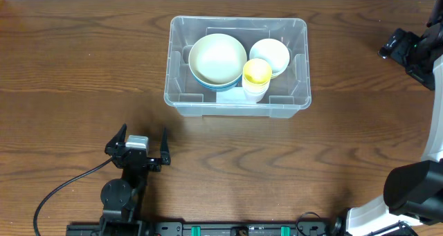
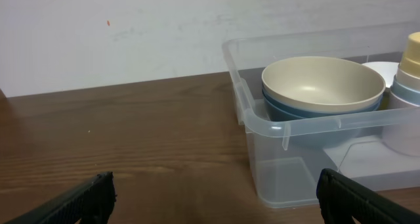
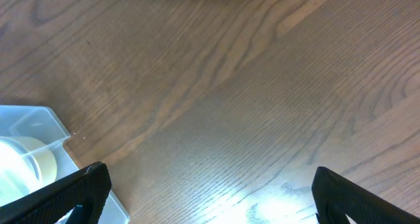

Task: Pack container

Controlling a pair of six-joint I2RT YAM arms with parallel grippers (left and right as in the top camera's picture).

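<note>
The clear rectangular container [image 1: 237, 104] sits at the table's far centre. Inside it a cream bowl [image 1: 217, 57] is nested in a blue bowl [image 1: 208, 82], with a white bowl [image 1: 271, 54] to the right and a yellow cup stacked in a white cup [image 1: 257, 75] in front. My left gripper [image 1: 138, 147] is open and empty, near the front left, short of the container [image 2: 289, 129]. My right gripper [image 1: 405, 52] is open and empty at the far right edge; its wrist view shows a container corner [image 3: 39, 122].
A black cable [image 1: 59, 191] runs from the left gripper toward the front left. The right arm's base [image 1: 415, 187] stands at the front right corner. Bare wooden tabletop [image 1: 83, 70] surrounds the container.
</note>
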